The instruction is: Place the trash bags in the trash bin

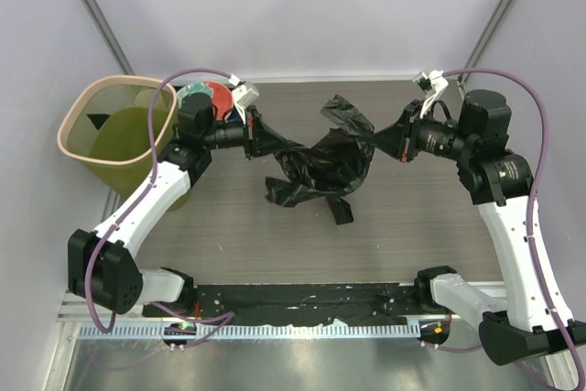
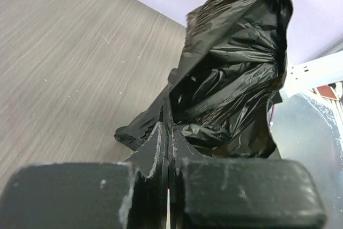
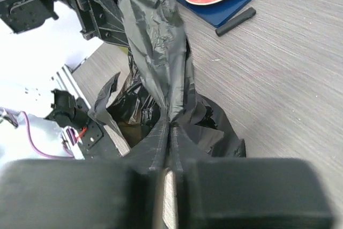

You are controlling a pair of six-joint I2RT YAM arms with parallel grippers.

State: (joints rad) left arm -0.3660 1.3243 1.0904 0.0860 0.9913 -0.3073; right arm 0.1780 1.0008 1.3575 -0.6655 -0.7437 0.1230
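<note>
- Step in hand: the thin, glossy black plastic-film trash bag (image 1: 320,167) is held at both ends and strung between the arms. By my judgement this is the carry stage, and the bag has not yet reached its destination.
- The left gripper (image 1: 251,135) has its jaws pressed flat together on a pleat of film at the bag's left end (its wrist view shows the film pinched between them).
- The right gripper (image 1: 386,141) is likewise clamped on the bag's right end.
- Bag position: it lies over the middle of the grey wood-grain table (image 1: 275,244), with its slack centre hanging above the surface.
- The tall olive-green see-through trash bin (image 1: 66,130), with a pale beige rim, stands off the table's far left corner. It is beyond the left arm and well apart from the bag.
- Next move, as judged: open the left gripper and re-grip the bag. The loose film should be lifted clear of the round red-and-teal plate (image 1: 212,98) near the left gripper.
</note>
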